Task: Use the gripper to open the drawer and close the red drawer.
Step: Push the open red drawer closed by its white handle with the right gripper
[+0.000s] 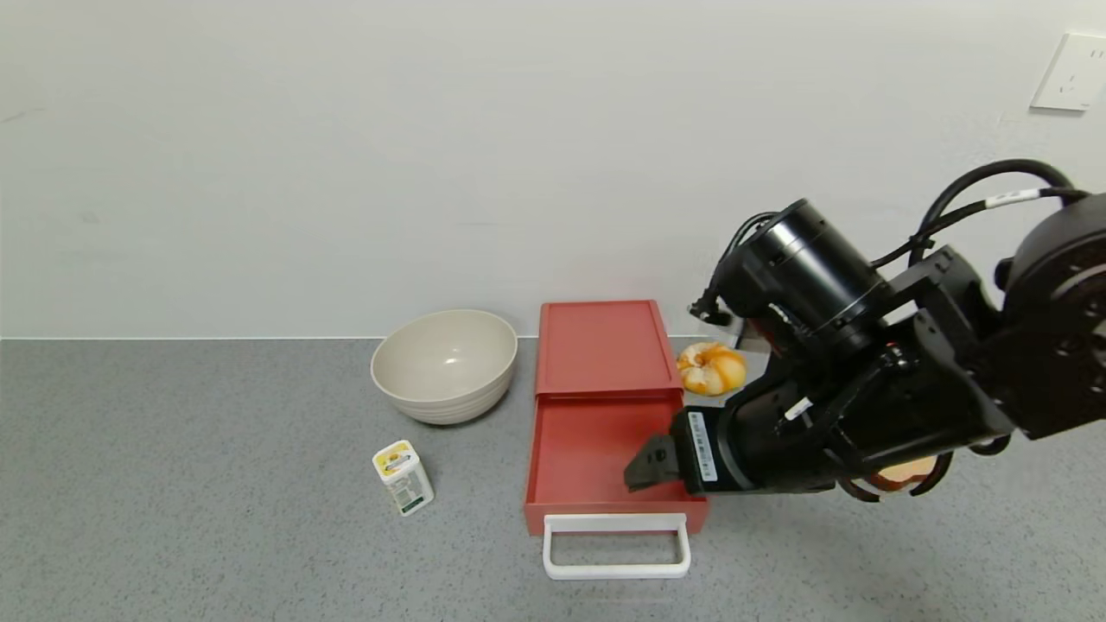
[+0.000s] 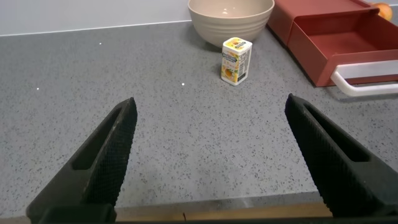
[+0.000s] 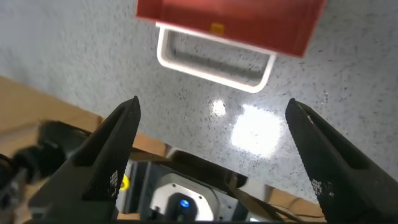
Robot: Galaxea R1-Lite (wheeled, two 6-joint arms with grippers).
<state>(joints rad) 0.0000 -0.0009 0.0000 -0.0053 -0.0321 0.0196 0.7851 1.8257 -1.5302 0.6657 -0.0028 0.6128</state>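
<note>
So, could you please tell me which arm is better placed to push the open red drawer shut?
The right: its pincer hangs open over the red drawer, near the white handle. The left pincer is farther off.

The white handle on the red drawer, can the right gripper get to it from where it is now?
Probably yes. The right gripper, open, hovers over the pulled-out red drawer, and nothing lies between it and the white handle.

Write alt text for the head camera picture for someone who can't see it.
A red drawer stands pulled open on a grey counter, its white handle toward the camera, with the right hand open above its right edge. A beige bowl and small carton sit left of it; an orange pastry lies to its right.
</note>
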